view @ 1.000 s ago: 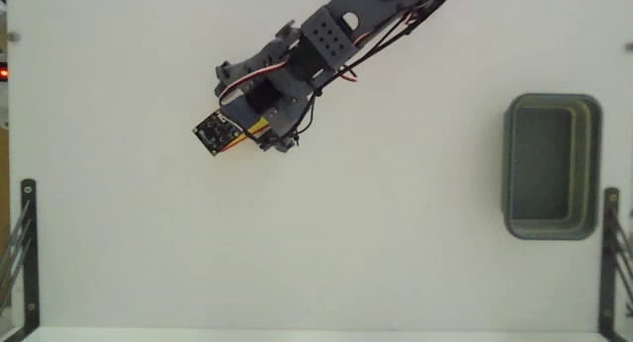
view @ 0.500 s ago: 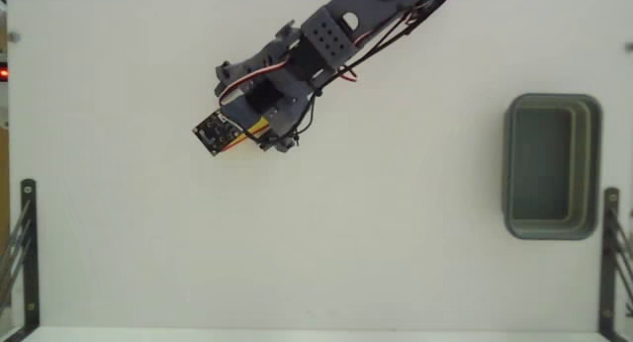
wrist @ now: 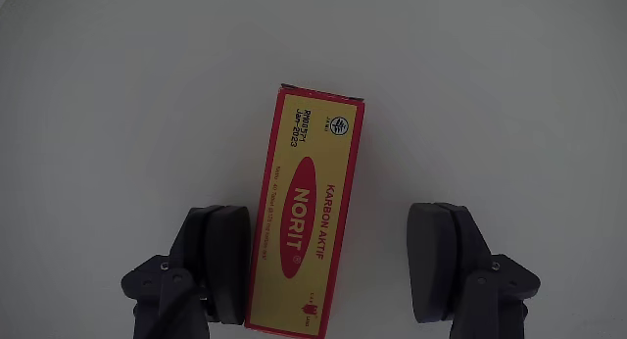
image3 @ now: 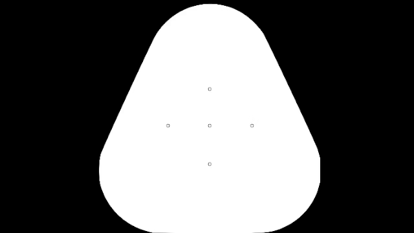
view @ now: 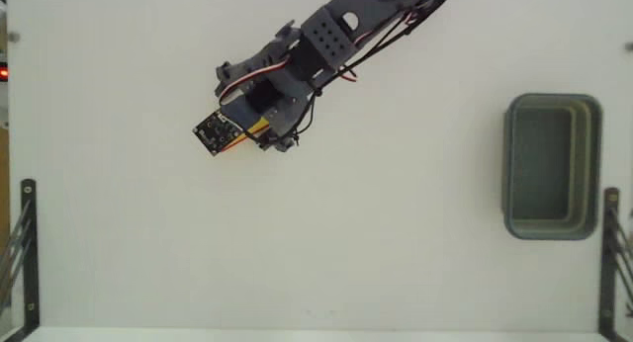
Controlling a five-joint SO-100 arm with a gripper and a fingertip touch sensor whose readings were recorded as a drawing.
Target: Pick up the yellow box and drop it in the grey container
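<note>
- Right now gripper (wrist: 333, 266) is spread wide, straddling the yellow box (wrist: 306, 207) lying flat on the table; left pad touches or nearly touches the box edge, right pad well apart, nothing clamped.
- Likely lined up lengthwise so the jaws close across the narrow width.
- Fixed view: box sliver (view: 255, 130) under the wrist, grey container (view: 552, 166) far right, looks empty.
- Table (view: 396, 253) plain white, matte; black brackets at both lower edges.

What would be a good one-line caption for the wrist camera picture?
Open gripper straddling the yellow box lying on the white table, left finger beside it.
</note>
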